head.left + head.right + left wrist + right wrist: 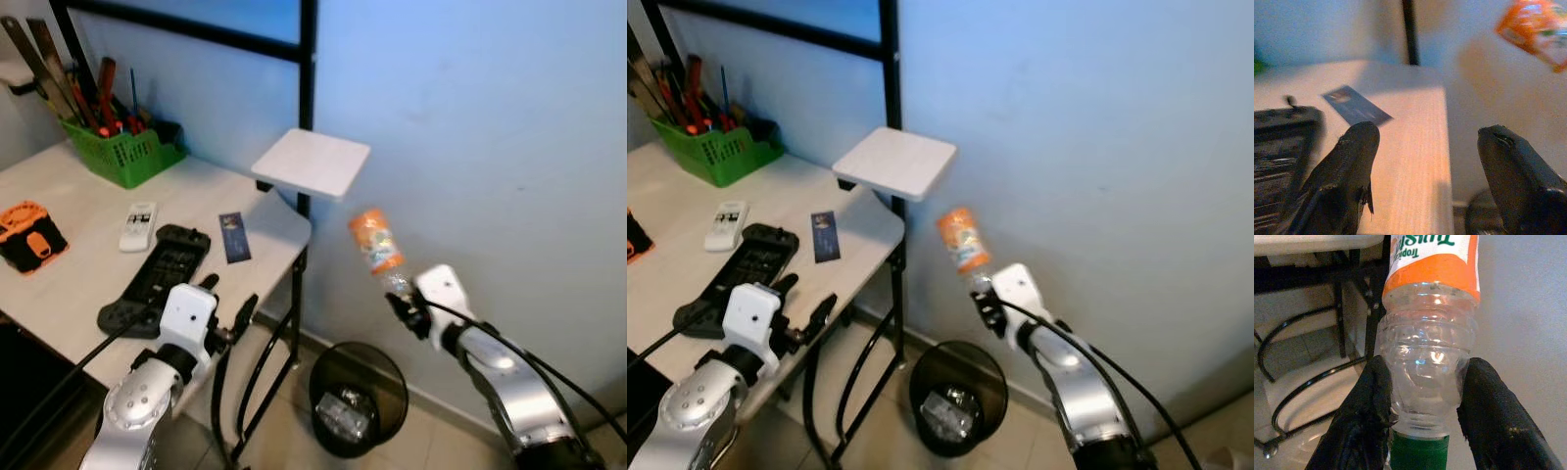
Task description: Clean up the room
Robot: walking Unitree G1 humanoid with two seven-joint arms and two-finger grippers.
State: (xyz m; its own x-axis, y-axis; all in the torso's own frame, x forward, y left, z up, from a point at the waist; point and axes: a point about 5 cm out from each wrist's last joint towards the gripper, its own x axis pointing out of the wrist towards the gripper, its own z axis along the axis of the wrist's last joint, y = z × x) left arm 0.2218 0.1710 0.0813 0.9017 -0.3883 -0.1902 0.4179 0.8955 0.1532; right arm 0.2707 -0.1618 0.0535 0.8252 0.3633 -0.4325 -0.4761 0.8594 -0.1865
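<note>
Right pincer (1422, 404) grips a ribbed clear plastic bottle (1427, 357) (orange label); left pincer (1425, 171) gapes open

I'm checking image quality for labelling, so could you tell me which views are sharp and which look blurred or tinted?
Right wrist view: bottle crisp between the right gripper fingers. Left wrist view: soft, orange-tinted, left gripper fingers blurred. Eye views: mildly soft, bluish wall.

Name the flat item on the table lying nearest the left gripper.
The black tablet-like device: it lies right beside the left gripper, while the white remote and dark card lie farther back.
</note>
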